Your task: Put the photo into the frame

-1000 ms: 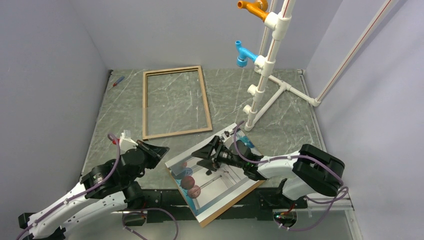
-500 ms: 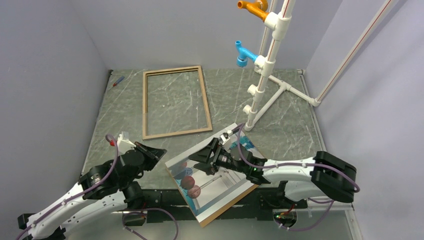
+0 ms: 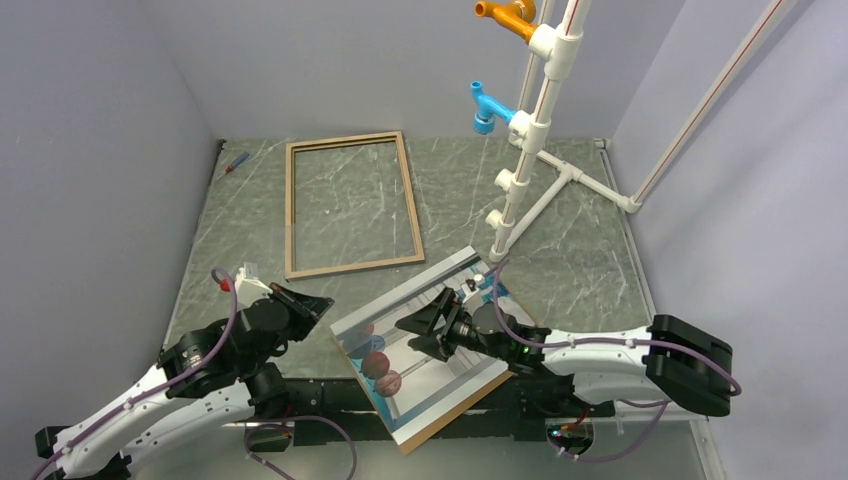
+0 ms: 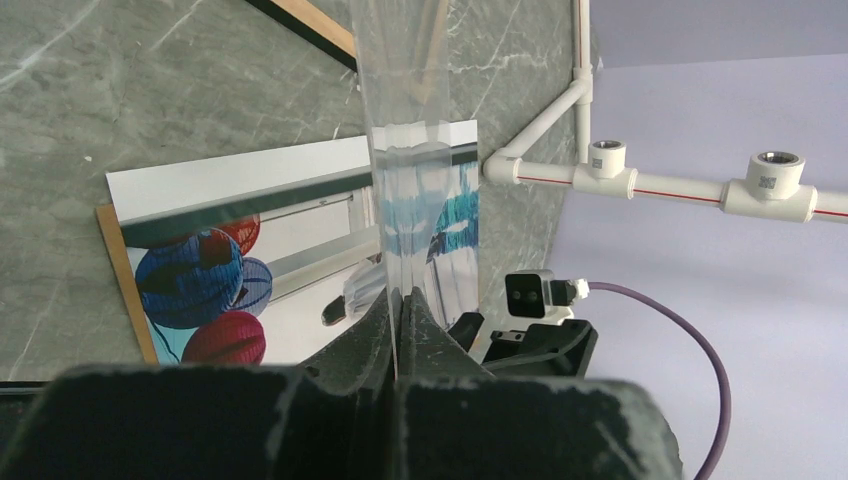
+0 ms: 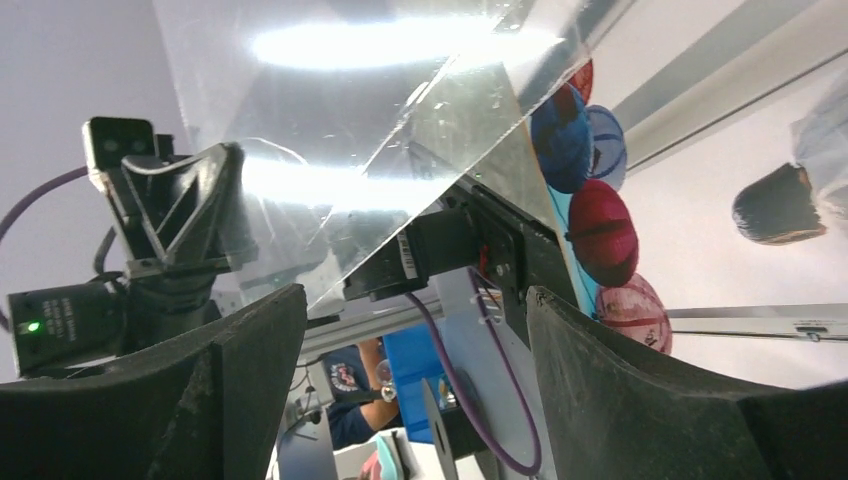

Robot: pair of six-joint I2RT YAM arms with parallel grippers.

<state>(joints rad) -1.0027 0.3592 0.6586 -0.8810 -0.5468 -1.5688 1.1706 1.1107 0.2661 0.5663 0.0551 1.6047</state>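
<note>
At the near edge of the table (image 3: pixel 560 250), the photo (image 3: pixel 430 385) lies face up and askew on a brown board (image 4: pixel 118 280). The left gripper (image 4: pixel 395 305) is clenched on the edge of a clear sheet (image 4: pixel 405 100), which slants above the photo. The right gripper (image 3: pixel 412 335) hangs over the photo, jaws spread wide, grasping nothing. The frame (image 3: pixel 289 210) lies flat farther back, apart from the photo, with table showing through its opening.
</note>
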